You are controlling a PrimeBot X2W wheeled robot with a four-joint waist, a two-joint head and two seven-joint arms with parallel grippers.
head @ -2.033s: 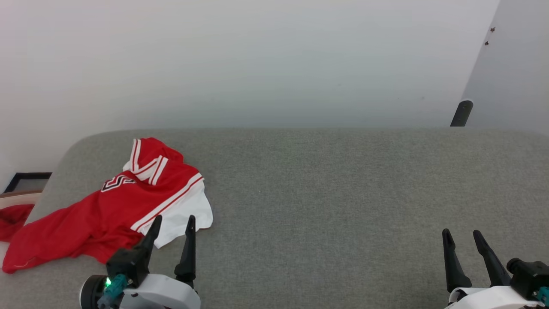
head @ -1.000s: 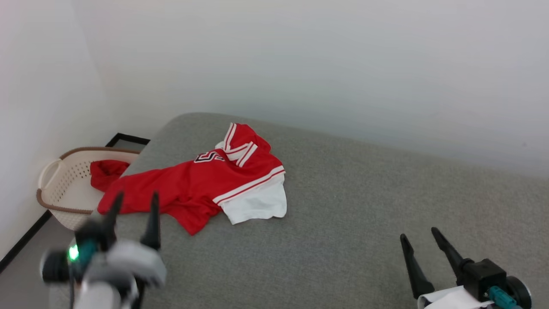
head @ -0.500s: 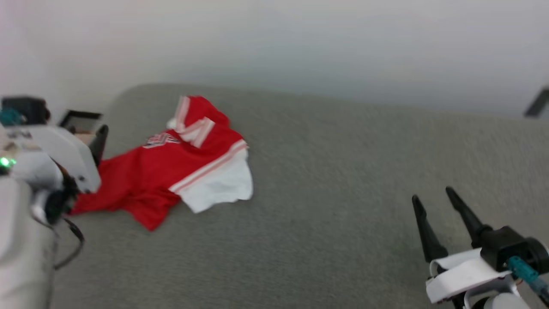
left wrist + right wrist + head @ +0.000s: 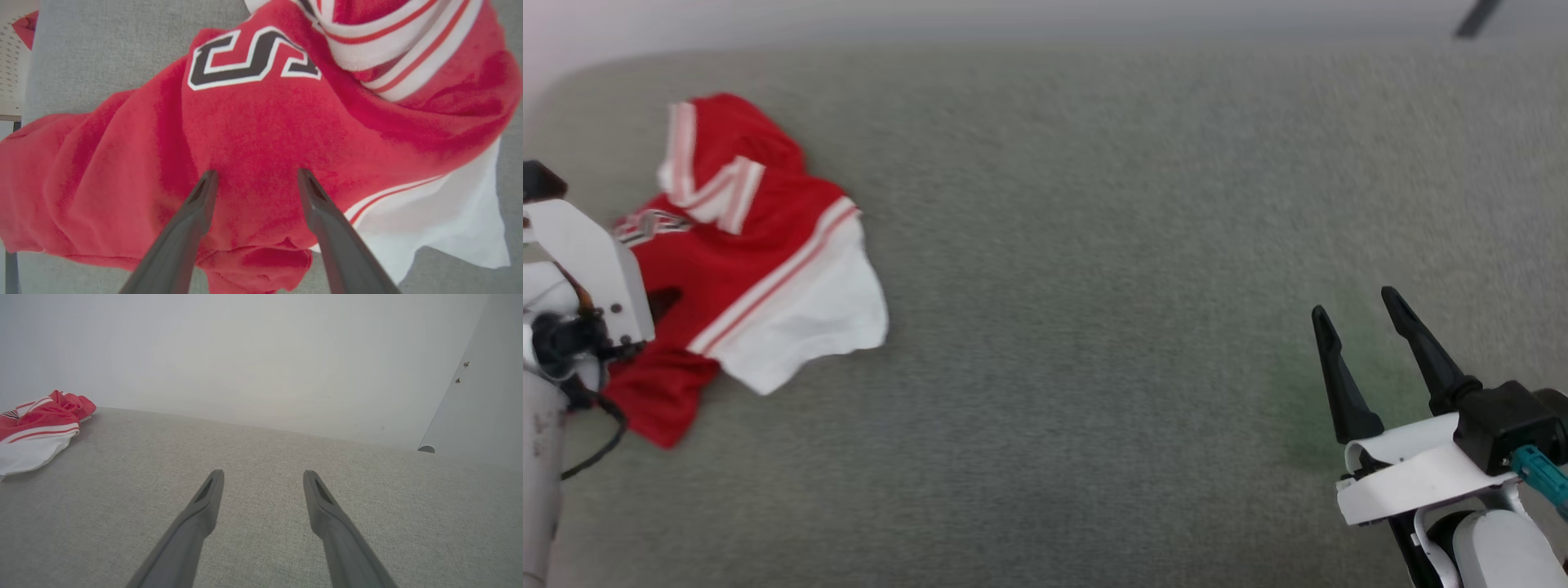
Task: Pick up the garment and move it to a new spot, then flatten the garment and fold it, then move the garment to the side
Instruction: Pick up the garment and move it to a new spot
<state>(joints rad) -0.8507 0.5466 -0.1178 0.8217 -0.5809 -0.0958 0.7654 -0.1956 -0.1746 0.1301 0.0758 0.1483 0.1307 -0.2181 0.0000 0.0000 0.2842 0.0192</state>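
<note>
**Head view.** A red shirt (image 4: 760, 237) with a white sleeve is shown lying crumpled on a grey fabric surface (image 4: 1094, 327). The pale left arm (image 4: 588, 269) is seen over the shirt's left part, and its fingers cannot be made out here. The right hand (image 4: 1354, 304) is held well to the right of the shirt, above bare fabric, with its two dark fingers spread wide and nothing between them. A pale wall (image 4: 1013, 16) is seen beyond the shirt. The picture is somewhat blurred.

**Left wrist view.** The left hand (image 4: 256, 173) is seen directly over the red body of the shirt (image 4: 261, 122), fingers spread wide and no cloth pinched between them. Whether the tips touch the cloth cannot be told. Black-and-white lettering (image 4: 249, 57) is shown on the shirt beyond the fingertips, with red-and-white striped trim (image 4: 388, 53) to its right and the white sleeve (image 4: 441, 216) at the shirt's lower right. Beside the shirt, off the edge of the surface (image 4: 102, 49), a beige basket (image 4: 10, 81) holding a red cloth (image 4: 26, 30) is partly visible.

**Right wrist view.** The right hand (image 4: 263, 473) is shown wide and empty over the bare surface (image 4: 122, 477). The shirt (image 4: 36, 424) lies well apart from it, at the far left. The wall (image 4: 245, 355) is seen behind the shirt, and a pale panel (image 4: 482, 396) far to its right.
</note>
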